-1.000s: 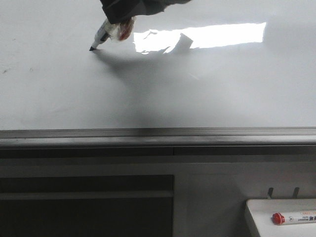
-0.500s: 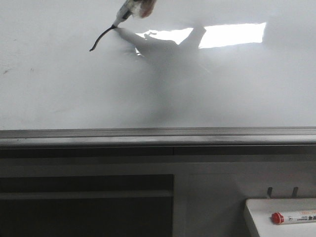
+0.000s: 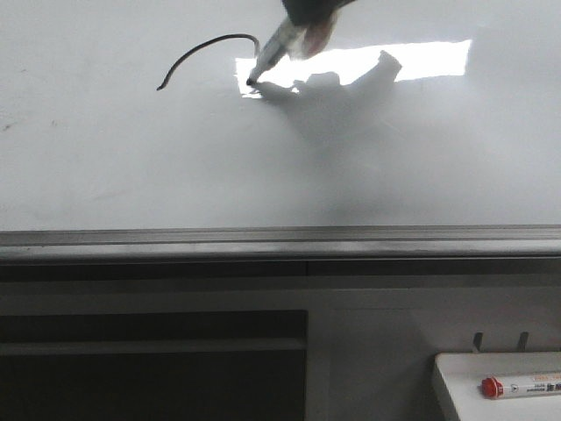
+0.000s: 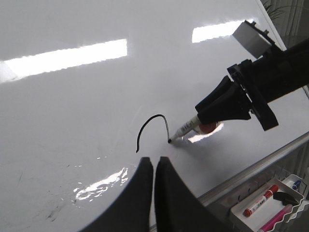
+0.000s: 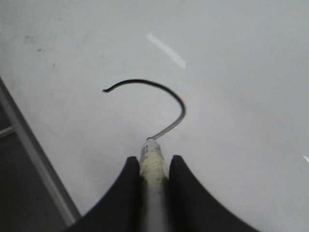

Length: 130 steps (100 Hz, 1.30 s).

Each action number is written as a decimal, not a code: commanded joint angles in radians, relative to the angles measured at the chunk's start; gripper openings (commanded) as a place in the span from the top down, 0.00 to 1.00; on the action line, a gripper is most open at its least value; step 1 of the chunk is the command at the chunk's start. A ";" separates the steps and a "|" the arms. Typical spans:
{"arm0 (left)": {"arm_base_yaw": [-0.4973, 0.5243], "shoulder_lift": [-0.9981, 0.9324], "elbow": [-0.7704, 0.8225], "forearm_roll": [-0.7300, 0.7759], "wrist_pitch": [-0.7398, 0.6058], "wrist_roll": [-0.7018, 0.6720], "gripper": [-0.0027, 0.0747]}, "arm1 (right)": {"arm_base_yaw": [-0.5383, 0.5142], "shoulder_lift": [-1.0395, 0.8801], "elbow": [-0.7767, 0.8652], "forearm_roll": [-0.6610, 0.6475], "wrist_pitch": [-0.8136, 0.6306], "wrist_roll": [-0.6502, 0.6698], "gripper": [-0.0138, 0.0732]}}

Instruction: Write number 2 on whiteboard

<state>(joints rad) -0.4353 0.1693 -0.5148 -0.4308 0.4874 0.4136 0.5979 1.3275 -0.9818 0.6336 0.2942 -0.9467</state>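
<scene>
The whiteboard (image 3: 131,167) fills the upper front view, with a bright glare patch and a grey bottom rail (image 3: 280,239). On it is the curved hook top of the number 2 (image 3: 203,46), a thin black stroke; it also shows in the left wrist view (image 4: 150,126) and the right wrist view (image 5: 159,92). My right gripper (image 5: 153,162) is shut on a black marker (image 3: 270,58), whose tip touches the board at the stroke's end. My left gripper (image 4: 154,160) is shut and empty, held back from the board, out of the front view.
A white tray (image 3: 456,395) at the lower right holds a red-capped marker (image 3: 521,386). In the left wrist view the tray (image 4: 239,215) holds red and pink markers. Small faint smudges mark the board's left side (image 3: 9,125).
The right gripper moved the marker right and down, extending the stroke from a short rising line into a curved hook. Its shadow shifted right across the glare.
</scene>
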 commanded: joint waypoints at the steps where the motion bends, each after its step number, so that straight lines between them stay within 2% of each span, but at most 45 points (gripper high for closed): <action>1: -0.012 0.011 -0.025 -0.024 -0.074 -0.007 0.99 | 0.026 0.012 -0.008 -0.021 -0.036 0.029 0.91; 27: -0.012 0.011 -0.025 -0.024 -0.075 -0.007 0.99 | 0.134 0.134 -0.005 -0.006 -0.133 0.054 0.91; 59: -0.012 0.011 -0.025 -0.024 -0.075 -0.007 0.99 | 0.111 0.122 -0.005 -0.001 -0.115 0.063 0.91; 78: -0.012 0.011 -0.025 -0.024 -0.075 -0.007 0.99 | 0.032 0.057 -0.001 -0.001 -0.010 0.063 0.91; 102: -0.012 0.011 -0.025 -0.024 -0.075 -0.007 0.99 | -0.166 -0.047 0.012 -0.045 0.159 0.090 0.91; 116: -0.012 0.011 -0.025 -0.024 -0.075 -0.007 0.99 | -0.274 -0.106 0.043 -0.084 0.168 0.126 0.91; 130: -0.012 0.011 -0.025 -0.024 -0.075 -0.007 0.99 | -0.315 -0.118 0.052 -0.084 0.170 0.126 0.91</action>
<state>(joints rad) -0.4353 0.1693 -0.5148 -0.4308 0.4874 0.4136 0.3209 1.2270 -0.9124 0.6422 0.5930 -0.8142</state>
